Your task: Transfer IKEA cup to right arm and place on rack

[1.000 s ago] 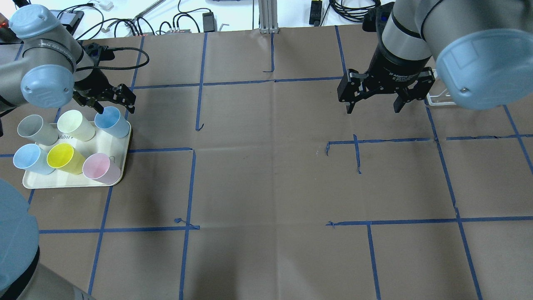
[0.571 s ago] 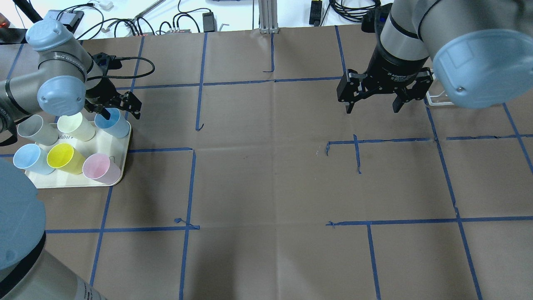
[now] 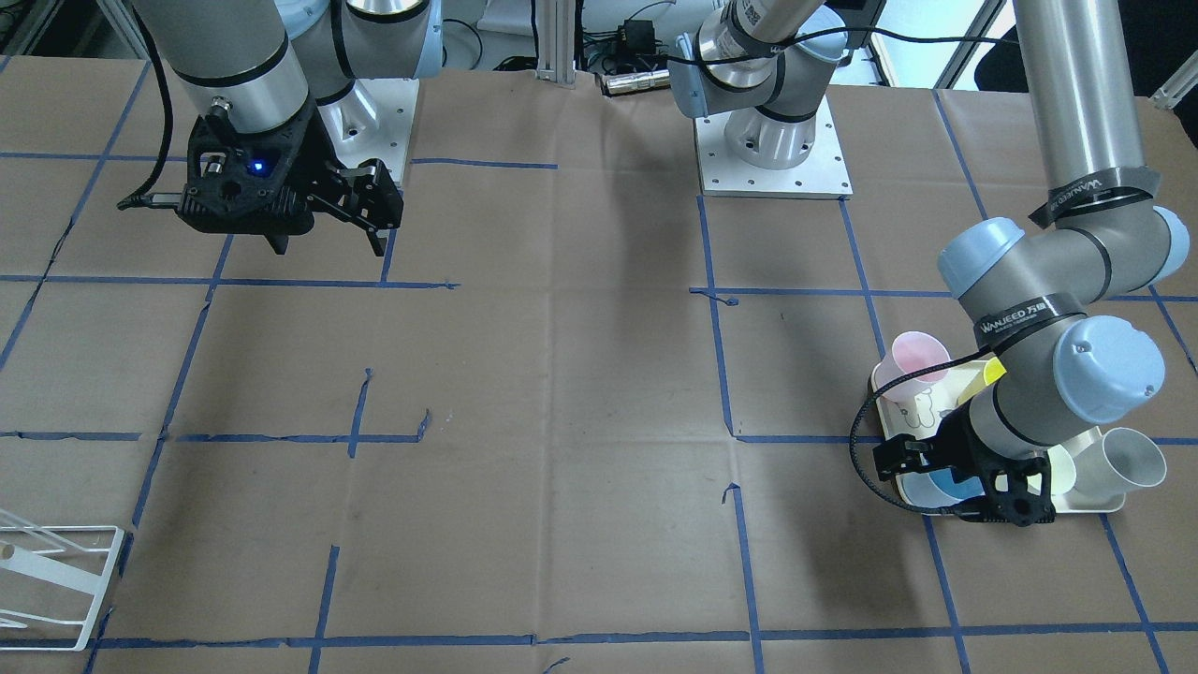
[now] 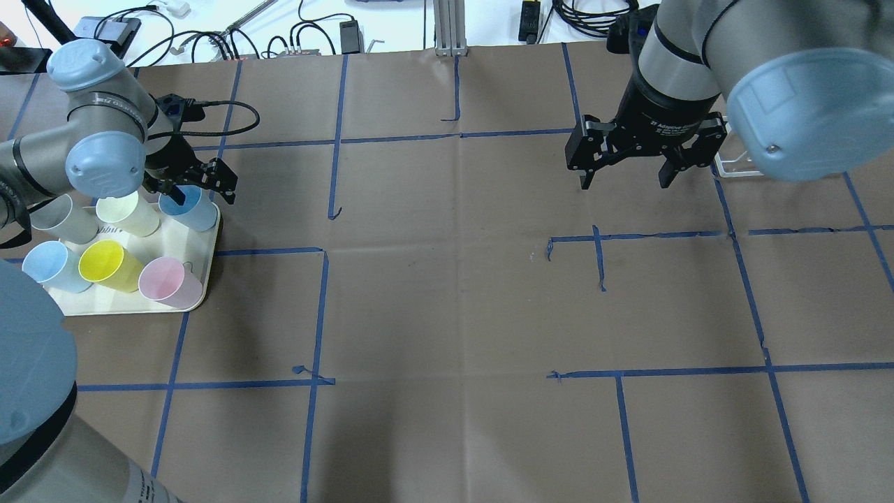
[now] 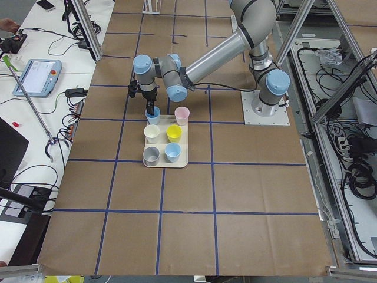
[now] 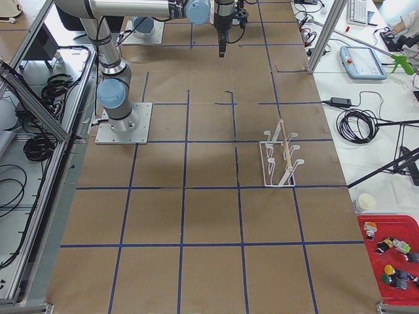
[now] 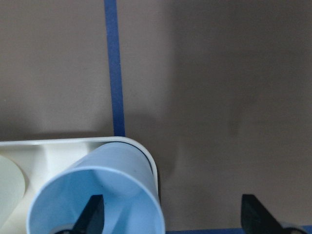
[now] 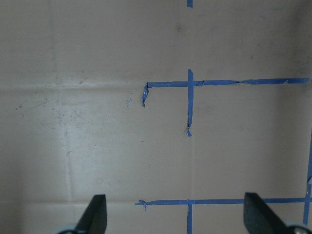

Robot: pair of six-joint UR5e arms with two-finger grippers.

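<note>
In the upper left of the overhead view the black two-finger left gripper (image 4: 199, 187) hangs over the upper right corner of the cream rectangular tray (image 4: 119, 305), its jaws spread wide and gripping nothing yet. The sky-blue plastic cup (image 4: 192, 211) stands upright in that corner, mouth up, so its long axis runs straight up toward the descending wrist. The five other pastel cups (image 4: 108, 265) fill the rest of the tray. The left wrist view shows the relation that matters. One finger (image 7: 92, 217), at lower left of that frame, is inside the cup's mouth. The other (image 7: 253, 214), at lower right, is outside over bare brown paper. The cup's wall therefore lies between them, roughly midway, and closing should pinch that wall. The left arm is by far the nearer. The right gripper (image 4: 624, 183) hovers in the upper right of the overhead view, well apart from the cup. It is also wide open, with only paper and blue tape between its fingers in its wrist view. The white wire-frame rack (image 6: 283, 152) stands right of centre in the exterior right view, well apart from the tray. Against the overhead picture a second earlier, the left arm's pale-blue joint cap (image 4: 105, 164) has shifted rightward. The left gripper sits slightly further right, and its inner finger seems deeper in the mouth. The cups and right gripper look unchanged.
</note>
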